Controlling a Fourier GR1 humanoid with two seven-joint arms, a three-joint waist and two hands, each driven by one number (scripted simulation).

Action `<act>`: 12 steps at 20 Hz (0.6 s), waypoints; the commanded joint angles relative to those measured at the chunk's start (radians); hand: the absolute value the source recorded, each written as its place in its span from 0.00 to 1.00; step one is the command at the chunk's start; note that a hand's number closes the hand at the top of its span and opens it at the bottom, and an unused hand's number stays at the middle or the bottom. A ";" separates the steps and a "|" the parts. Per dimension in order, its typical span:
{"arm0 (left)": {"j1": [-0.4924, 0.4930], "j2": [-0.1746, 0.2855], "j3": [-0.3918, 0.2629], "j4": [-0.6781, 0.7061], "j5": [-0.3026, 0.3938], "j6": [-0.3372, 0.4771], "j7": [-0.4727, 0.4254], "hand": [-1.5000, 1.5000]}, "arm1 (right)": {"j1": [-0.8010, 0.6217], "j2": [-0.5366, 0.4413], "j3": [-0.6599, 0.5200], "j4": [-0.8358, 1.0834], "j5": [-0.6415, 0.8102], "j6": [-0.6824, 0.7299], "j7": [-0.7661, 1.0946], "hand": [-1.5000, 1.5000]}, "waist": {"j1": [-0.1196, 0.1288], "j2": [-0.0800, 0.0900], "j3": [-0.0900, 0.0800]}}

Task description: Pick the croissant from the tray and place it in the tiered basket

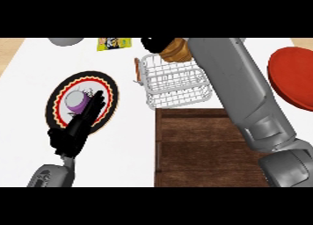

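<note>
The brown croissant [176, 50] is at the far end of my right arm, with my right hand [155, 43] curled round it at the top of the view. It hangs over the back rim of the white wire tiered basket [175, 83]; I cannot tell whether it touches the wire. The dark wooden tray [201, 149] lies just in front of the basket, and my right forearm crosses its right side. My left hand [78, 125] is open at the lower left, its straight fingers lying over a patterned plate [108, 94].
On the patterned plate sits a purple and white round thing [75, 100]. A red plate [300, 79] lies at the right edge. A yellow packet [114, 42] and a grey object [67, 41] are at the back. A thin brown piece [138, 70] sticks out at the basket's left side.
</note>
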 commanded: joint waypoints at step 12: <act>0.047 -0.021 -0.008 -0.042 -0.018 0.006 0.015 0.50 | 0.002 0.029 -0.196 0.025 -0.251 -0.014 0.267 0.00 | -0.014 -0.006 0.001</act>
